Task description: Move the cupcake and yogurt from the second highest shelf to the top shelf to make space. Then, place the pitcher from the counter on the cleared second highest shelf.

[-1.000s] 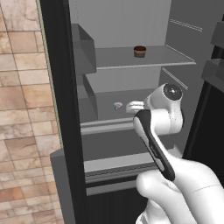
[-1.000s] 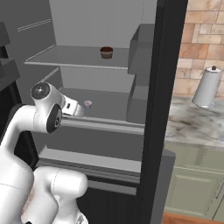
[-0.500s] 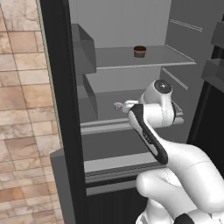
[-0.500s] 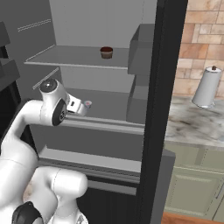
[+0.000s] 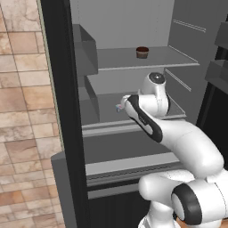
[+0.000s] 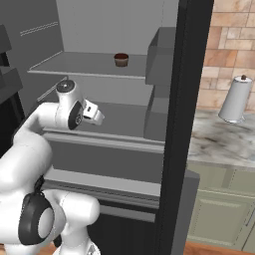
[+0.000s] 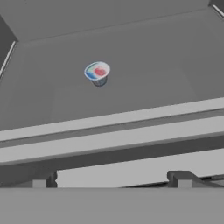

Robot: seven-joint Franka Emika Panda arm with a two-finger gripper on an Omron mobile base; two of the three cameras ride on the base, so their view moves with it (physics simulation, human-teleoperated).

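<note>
Grey fridge interior is what you're facing, door open, with the white arm reaching in at the level of the second highest shelf (image 5: 104,111). Your gripper (image 7: 112,177) has its jaws spread wide and holds nothing; the two dark fingertips (image 7: 43,178) stand well apart at the bottom of the hand view, in front of the shelf's pale front edge. You see the yogurt (image 7: 97,73) upright on that shelf, set back from the front edge, its lid showing blue and red marks, apart from the gripper. From the left base view the yogurt (image 5: 119,107) peeks out just left of the arm's forearm. The cupcake (image 5: 142,52) sits on the top shelf (image 5: 116,60), towards its middle, dark top over a brown wrapper; you get it from the right base view too, cupcake (image 6: 121,60) on the top shelf (image 6: 79,64) above the hand. Off to your right in the right base view, past the dark fridge edge, the counter (image 6: 219,144) is marble over pale green cabinets, and a white cylinder with a dark knob (image 6: 235,98) stands on it against the brick wall.
</note>
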